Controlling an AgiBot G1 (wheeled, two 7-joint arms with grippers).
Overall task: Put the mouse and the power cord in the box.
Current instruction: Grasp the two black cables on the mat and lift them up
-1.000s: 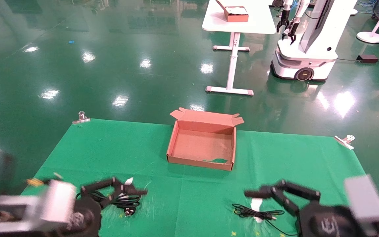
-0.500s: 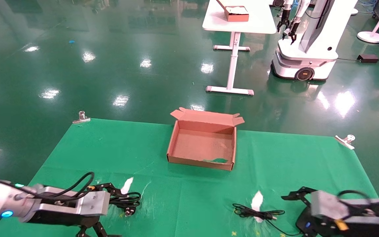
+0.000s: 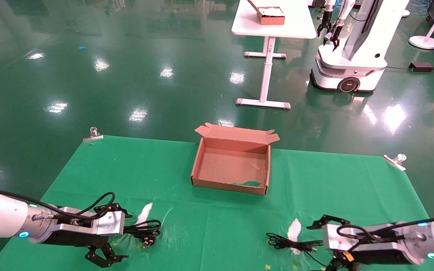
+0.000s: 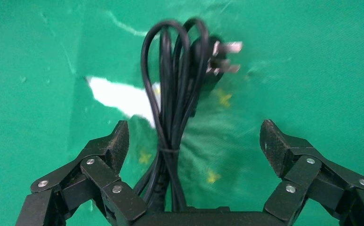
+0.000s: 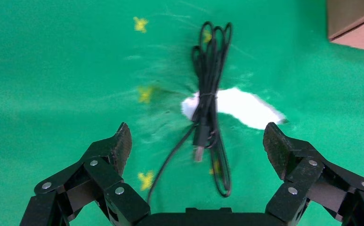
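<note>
Both arms have swung in low: the left gripper (image 4: 194, 141) straddles the power cord (image 4: 175, 94) and the right gripper (image 5: 196, 143) the mouse cable (image 5: 210, 89), fingers spread wide, the box (image 3: 202, 165) still empty.

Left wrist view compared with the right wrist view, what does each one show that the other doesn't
Only the left wrist view shows the power cord, looped and tied, its pronged plug lying on the cloth, between the open fingers of the left gripper. Only the right wrist view shows a thinner bundled cable with a small connector, a corner of the box, and the open right gripper. Both show the green cloth with a white torn patch beside the cable. Neither shows the mouse's body.
</note>
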